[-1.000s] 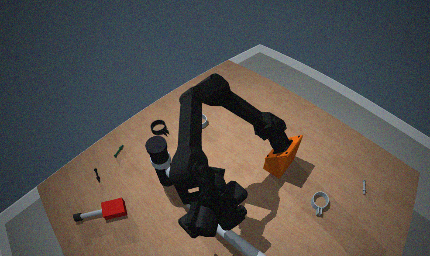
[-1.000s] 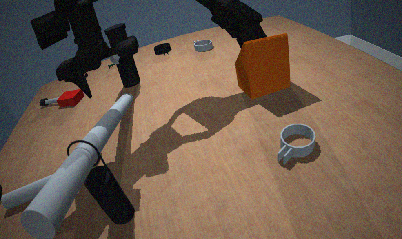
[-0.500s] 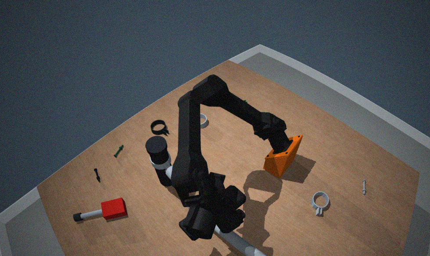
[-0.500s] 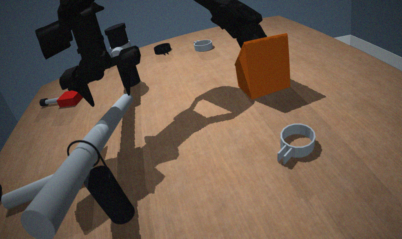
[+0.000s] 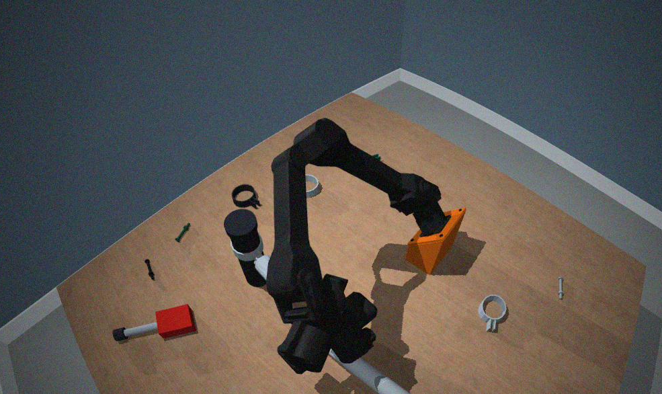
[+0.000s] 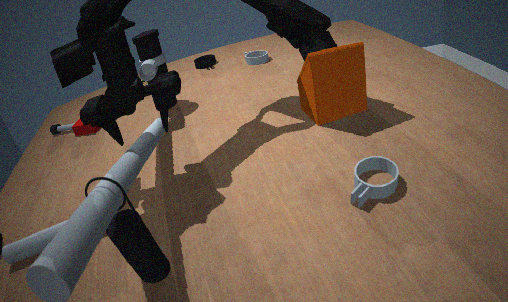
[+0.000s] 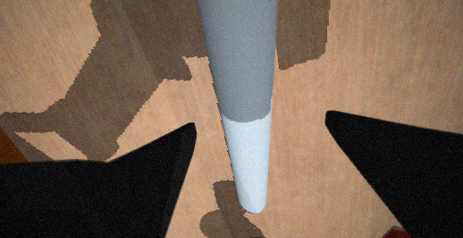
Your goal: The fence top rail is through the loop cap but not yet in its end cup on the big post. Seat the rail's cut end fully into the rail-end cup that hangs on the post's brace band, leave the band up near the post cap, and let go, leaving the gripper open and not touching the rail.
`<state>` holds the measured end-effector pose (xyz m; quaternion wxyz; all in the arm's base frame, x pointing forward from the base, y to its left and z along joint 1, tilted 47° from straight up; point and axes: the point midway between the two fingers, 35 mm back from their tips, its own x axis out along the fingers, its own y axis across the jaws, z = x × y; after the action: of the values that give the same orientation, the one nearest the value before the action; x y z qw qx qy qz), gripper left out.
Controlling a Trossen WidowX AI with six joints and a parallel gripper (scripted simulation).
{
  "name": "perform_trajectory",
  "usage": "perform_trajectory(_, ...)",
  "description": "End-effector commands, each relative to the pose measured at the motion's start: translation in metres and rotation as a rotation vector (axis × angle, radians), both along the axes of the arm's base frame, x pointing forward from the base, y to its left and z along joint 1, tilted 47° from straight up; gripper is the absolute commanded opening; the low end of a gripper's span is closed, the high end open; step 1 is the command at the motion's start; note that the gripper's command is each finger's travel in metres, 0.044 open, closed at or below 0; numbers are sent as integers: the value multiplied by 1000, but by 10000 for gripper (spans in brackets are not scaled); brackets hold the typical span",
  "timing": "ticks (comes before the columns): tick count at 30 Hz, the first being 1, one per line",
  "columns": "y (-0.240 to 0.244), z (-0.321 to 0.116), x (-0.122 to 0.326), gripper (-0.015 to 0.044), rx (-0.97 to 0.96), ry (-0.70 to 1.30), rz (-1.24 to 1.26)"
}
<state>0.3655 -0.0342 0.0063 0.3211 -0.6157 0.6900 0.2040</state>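
The grey rail (image 5: pixel 360 370) (image 6: pixel 135 159) (image 7: pixel 246 66) slopes through the black loop (image 6: pixel 86 187) by the short black post (image 6: pixel 139 247). Its far end is free in the air, outside the cup. The big black post (image 5: pixel 251 269) (image 6: pixel 146 43) stands at the back with its grey band (image 5: pixel 244 253) (image 6: pixel 161 59) high under the cap. The rail-end cup (image 5: pixel 263 266) (image 6: pixel 148 70) hangs on that band, partly behind the arm in the top view. My gripper (image 6: pixel 145 137) (image 7: pixel 258 123) is open and empty, its fingers on either side of the rail near the free end, with gaps in the wrist view.
The orange arm base (image 5: pixel 433 249) (image 6: pixel 340 84) stands right of the post. A red block (image 5: pixel 174 320) (image 6: pixel 83 128) with a grey handle lies left. A loose grey clamp (image 5: pixel 480 310) (image 6: pixel 383 193) lies right; a black clamp (image 5: pixel 234 196) (image 6: pixel 205 63) lies behind the post. A grey tube (image 6: pixel 34 239) lies near the rail.
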Motion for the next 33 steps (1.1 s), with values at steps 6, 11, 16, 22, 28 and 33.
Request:
perform_trajectory(6, -12, -11, -2, 440, -6, 7, 2)
perform_trajectory(11, -18, -16, -3, 440, -7, 7, 1)
perform_trajectory(16, -23, -21, -4, 440, -8, 7, 1)
perform_trajectory(22, -24, -22, -4, 335, -8, 7, 1)
perform_trajectory(28, -24, -22, -4, 197, -8, 7, 1)
perform_trajectory(33, -24, -22, -4, 164, -8, 7, 1)
